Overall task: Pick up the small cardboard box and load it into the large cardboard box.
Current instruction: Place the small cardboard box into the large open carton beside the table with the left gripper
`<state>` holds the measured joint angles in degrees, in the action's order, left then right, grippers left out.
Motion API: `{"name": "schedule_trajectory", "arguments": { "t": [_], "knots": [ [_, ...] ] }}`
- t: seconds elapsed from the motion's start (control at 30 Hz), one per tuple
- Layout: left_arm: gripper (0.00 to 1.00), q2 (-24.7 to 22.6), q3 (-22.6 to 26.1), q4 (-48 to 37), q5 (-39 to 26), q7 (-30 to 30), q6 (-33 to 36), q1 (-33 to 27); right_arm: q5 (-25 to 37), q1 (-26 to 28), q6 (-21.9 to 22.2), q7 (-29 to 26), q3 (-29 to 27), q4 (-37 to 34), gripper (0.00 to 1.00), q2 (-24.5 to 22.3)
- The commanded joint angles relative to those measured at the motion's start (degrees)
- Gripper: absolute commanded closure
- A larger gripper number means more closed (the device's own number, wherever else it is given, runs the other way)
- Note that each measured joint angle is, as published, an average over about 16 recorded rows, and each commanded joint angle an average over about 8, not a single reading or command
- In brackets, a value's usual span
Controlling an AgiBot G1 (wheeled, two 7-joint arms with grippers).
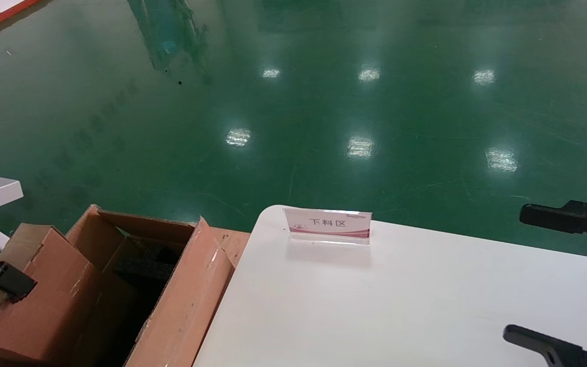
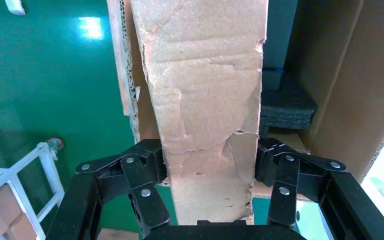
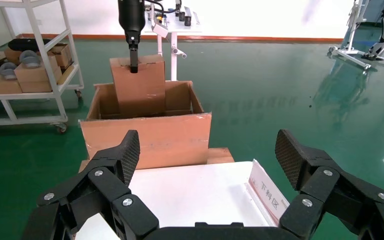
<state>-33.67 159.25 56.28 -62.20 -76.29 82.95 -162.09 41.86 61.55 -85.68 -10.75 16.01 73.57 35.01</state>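
Note:
My left gripper is shut on the small cardboard box, one finger on each side of its scuffed end. In the head view the small cardboard box hangs at the far left, over the open large cardboard box, with the left gripper on it. In the right wrist view the small box stands upright, its lower part below the rim of the large box. Black foam lies inside the large box. My right gripper is open and empty over the table, and it also shows in the head view.
A white table with a clear sign stand stands right of the large box. A white shelf rack with cartons stands behind on green floor. A white frame is beside the box.

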Motion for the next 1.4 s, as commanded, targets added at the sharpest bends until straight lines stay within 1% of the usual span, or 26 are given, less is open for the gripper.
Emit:
{"name": "schedule_trajectory", "arguments": {
  "t": [0.03, 0.7, 1.37, 1.4],
  "knots": [
    [1.00, -0.18, 0.01, 0.15, -0.22, -0.29, -0.44, 0.46, 0.00, 0.00, 0.00, 0.00, 0.00, 0.00, 0.00, 0.00],
    [1.00, -0.30, 0.20, 0.94, -2.08, -1.65, -5.36, 5.60, 0.00, 0.00, 0.00, 0.00, 0.00, 0.00, 0.00, 0.00],
    [1.00, -0.09, -0.07, -2.10, -2.06, -4.17, -9.91, 14.95, 0.00, 0.00, 0.00, 0.00, 0.00, 0.00, 0.00, 0.00],
    [0.95, -0.15, -0.13, -2.33, -1.95, -4.27, -10.02, 15.42, 0.00, 0.00, 0.00, 0.00, 0.00, 0.00, 0.00, 0.00]
  ]
}}
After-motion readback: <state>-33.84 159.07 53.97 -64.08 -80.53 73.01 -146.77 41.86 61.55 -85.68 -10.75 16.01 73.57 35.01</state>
